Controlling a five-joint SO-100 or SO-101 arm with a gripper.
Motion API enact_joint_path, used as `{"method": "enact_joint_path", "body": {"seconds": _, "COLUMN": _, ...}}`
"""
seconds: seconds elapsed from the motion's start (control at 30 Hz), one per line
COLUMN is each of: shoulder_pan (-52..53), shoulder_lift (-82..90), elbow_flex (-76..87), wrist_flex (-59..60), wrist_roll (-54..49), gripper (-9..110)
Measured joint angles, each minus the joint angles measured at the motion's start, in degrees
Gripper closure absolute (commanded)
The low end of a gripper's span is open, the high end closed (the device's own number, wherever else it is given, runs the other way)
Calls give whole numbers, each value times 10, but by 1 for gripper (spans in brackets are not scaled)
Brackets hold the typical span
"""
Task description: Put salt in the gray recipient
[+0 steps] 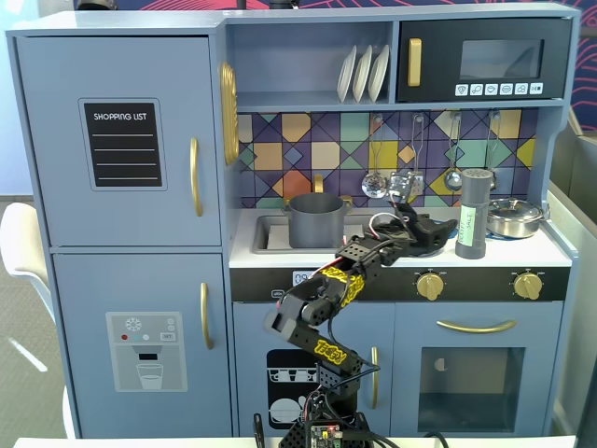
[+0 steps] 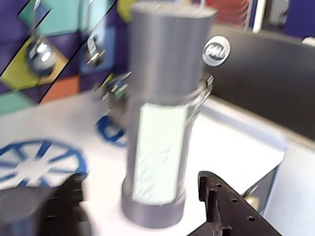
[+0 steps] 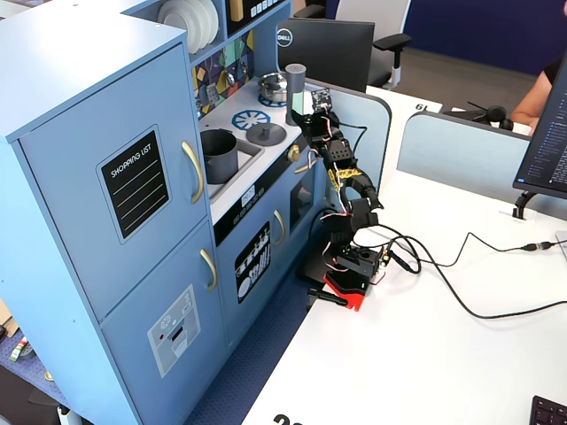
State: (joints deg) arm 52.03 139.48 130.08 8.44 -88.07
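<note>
The claw (image 1: 437,227) is hovering with its fingers spread wide, just short of the gray salt shaker (image 1: 474,214), which is standing upright toward the bench's (image 1: 401,252) right end. The gray pot (image 1: 315,219) is sitting in the sink (image 1: 270,234), well apart.

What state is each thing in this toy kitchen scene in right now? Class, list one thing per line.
salt shaker: upright on the counter, not gripped.
gripper: jaws open, just short of the shaker.
gray pot: upright in the sink, no lid.
silver pan: resting on the counter, right of the shaker.
fridge doors: shut.
oven door: shut.
plates: standing on edge on the shelf.
</note>
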Motion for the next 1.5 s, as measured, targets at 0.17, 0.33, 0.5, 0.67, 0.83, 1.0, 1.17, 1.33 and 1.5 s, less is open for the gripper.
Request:
{"method": "enact_joint_path", "body": {"seconds": 0.17, "shoulder_pan": 13, "shoulder_lift": -63, "elbow_flex": -26, "wrist_flex": -63, "wrist_roll": 18, "gripper": 56}}
{"method": "enact_joint_path", "body": {"seconds": 0.33, "shoulder_pan": 16, "shoulder_lift": -138, "elbow_flex": -73, "wrist_flex": -100, "wrist_roll": 28, "gripper": 56}}
{"method": "enact_joint_path", "body": {"seconds": 0.5, "shoulder_pan": 16, "shoulder_lift": -220, "elbow_flex": -121, "wrist_flex": -136, "wrist_roll": 28, "gripper": 57}}
{"method": "enact_joint_path", "body": {"seconds": 0.67, "shoulder_pan": 16, "shoulder_lift": -302, "elbow_flex": -184, "wrist_flex": -156, "wrist_roll": 28, "gripper": 58}}
{"method": "enact_joint_path", "body": {"seconds": 0.83, "shoulder_pan": 14, "shoulder_lift": -375, "elbow_flex": -250, "wrist_flex": -160, "wrist_roll": 28, "gripper": 59}}
{"method": "enact_joint_path", "body": {"seconds": 1.0, "shoulder_pan": 4, "shoulder_lift": -443, "elbow_flex": -318, "wrist_flex": -160, "wrist_roll": 28, "gripper": 60}}
{"method": "enact_joint_path", "body": {"seconds": 1.17, "shoulder_pan": -4, "shoulder_lift": -493, "elbow_flex": -378, "wrist_flex": -160, "wrist_roll": 28, "gripper": 63}}
{"method": "enact_joint_path", "body": {"seconds": 1.33, "shoulder_pan": -5, "shoulder_lift": -518, "elbow_flex": -410, "wrist_flex": -160, "wrist_roll": 28, "gripper": 86}}
{"method": "enact_joint_path", "body": {"seconds": 1.5, "shoulder_pan": -16, "shoulder_lift": -518, "elbow_flex": -414, "wrist_flex": -157, "wrist_roll": 6, "gripper": 101}}
